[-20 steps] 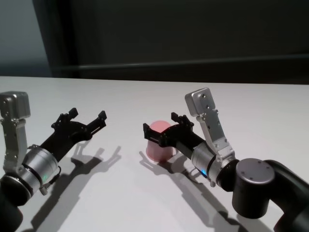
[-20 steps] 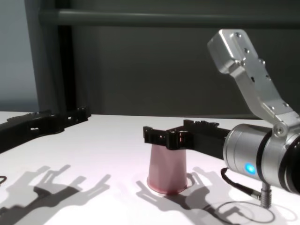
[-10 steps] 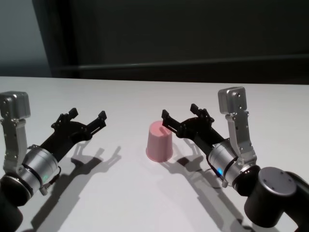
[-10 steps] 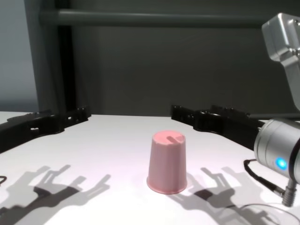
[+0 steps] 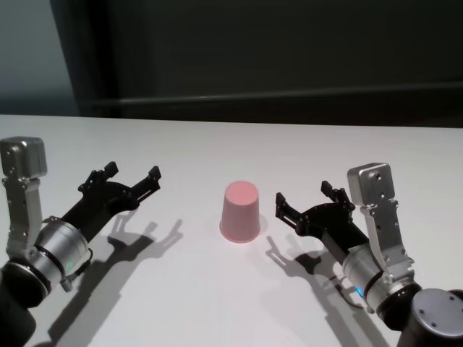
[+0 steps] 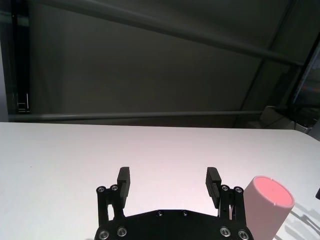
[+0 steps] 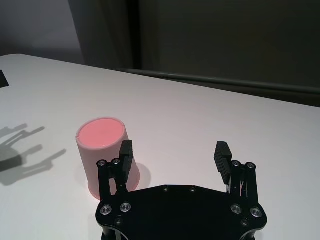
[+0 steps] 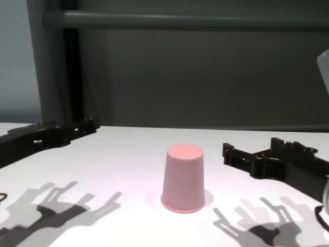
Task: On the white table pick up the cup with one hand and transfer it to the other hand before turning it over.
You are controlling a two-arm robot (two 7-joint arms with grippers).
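Observation:
The salmon-pink cup [image 5: 241,211] stands upside down, rim on the white table [image 5: 217,144], flat base up. It also shows in the chest view [image 8: 183,177], the left wrist view [image 6: 266,207] and the right wrist view [image 7: 104,154]. My right gripper [image 5: 309,199] is open and empty, to the right of the cup and clear of it; it also shows in the right wrist view [image 7: 173,152] and the chest view [image 8: 257,149]. My left gripper [image 5: 130,175] is open and empty, well left of the cup; it also shows in the left wrist view [image 6: 169,181].
A dark wall with a horizontal rail [image 8: 180,20] runs behind the table's far edge. Shadows of both grippers fall on the tabletop.
My right gripper drew back to the right, away from the cup. The cup stays upside down on the table. The left arm has not moved.

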